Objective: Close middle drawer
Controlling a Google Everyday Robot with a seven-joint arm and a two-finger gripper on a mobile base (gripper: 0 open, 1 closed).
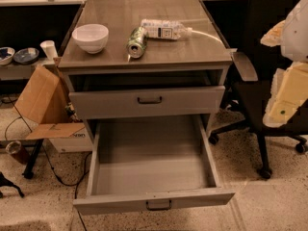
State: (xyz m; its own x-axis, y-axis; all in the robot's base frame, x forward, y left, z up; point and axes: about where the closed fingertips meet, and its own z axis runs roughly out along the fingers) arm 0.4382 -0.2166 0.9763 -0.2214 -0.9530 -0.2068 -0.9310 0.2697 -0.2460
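Observation:
The middle drawer (153, 200) is pulled far out of the grey cabinet (144, 61). Its long grey tray (151, 158) has nothing in it, and its low front panel with a small dark bar handle (159, 205) is nearest to me at the bottom. Above it, another grey drawer (147, 101) with a taller front panel stands slightly out. My gripper (285, 97) shows as a white and yellowish shape at the right edge. It is well to the right of the drawers, in front of a black chair, and touches nothing.
On the cabinet top stand a white bowl (90, 37), a green can (136, 42) lying on its side and a plastic bottle (163, 29). A black office chair (262, 81) stands close on the right. Cardboard boxes (45, 109) and cables lie on the floor to the left.

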